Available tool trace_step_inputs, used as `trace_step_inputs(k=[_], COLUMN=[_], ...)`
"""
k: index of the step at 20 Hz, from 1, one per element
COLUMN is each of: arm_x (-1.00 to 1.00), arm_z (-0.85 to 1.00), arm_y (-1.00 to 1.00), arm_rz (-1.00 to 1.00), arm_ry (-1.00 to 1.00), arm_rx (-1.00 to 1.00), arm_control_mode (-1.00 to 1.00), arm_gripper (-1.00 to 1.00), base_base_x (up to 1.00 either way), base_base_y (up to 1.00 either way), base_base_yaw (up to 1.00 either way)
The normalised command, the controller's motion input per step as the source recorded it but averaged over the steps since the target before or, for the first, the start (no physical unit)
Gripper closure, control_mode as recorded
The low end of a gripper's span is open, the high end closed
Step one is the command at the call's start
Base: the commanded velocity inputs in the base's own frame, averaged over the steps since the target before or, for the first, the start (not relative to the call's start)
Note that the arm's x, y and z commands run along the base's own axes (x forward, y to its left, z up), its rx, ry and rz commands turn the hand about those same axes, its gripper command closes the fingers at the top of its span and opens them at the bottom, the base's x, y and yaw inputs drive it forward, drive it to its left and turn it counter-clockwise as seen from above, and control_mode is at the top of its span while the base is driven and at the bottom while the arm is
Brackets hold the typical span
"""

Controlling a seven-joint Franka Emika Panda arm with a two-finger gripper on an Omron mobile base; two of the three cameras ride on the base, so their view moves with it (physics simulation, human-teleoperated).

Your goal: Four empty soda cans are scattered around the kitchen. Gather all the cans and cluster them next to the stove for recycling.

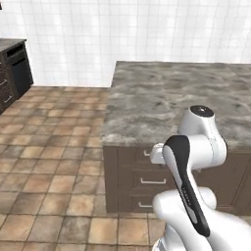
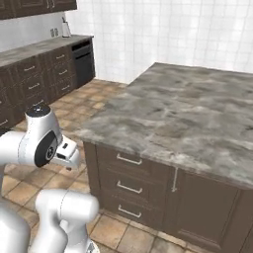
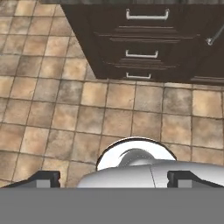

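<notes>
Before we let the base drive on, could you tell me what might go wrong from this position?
1. The arm is folded close beside the island's drawer stack; driving or swinging forward could knock it against the silver handles.
2. The gripper points down at the floor tiles, its fingertips set wide apart with nothing between them, so the hand camera gives no help in searching the island countertop.
3. The stone top overhangs the drawers, so a rising elbow might catch its edge.

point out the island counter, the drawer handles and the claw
island counter (image 1: 166, 98), left base view, bare middle of the grey stone top
drawer handles (image 3: 147, 15), hand view, middle of the top silver handle
claw (image 3: 114, 178), hand view, midway between the two dark tips
</notes>
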Motion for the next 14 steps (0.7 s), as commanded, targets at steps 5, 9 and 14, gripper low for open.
trace_step_inputs(k=[5,9,14], arm_x=[0.0,0.0,0.0], arm_z=[0.0,0.0,0.0], arm_y=[0.0,0.0,0.0], arm_rz=[0.0,0.0,0.0], arm_ry=[0.0,0.0,0.0], arm_rx=[0.0,0.0,0.0], arm_control_mode=[1.0,1.0,1.0], arm_gripper=[-1.0,-1.0,-1.0], base_base_x=[0.23,0.89,1.0], base_base_y=[0.95,0.68,0.33], base_base_yaw=[0.61,0.18,-0.01])
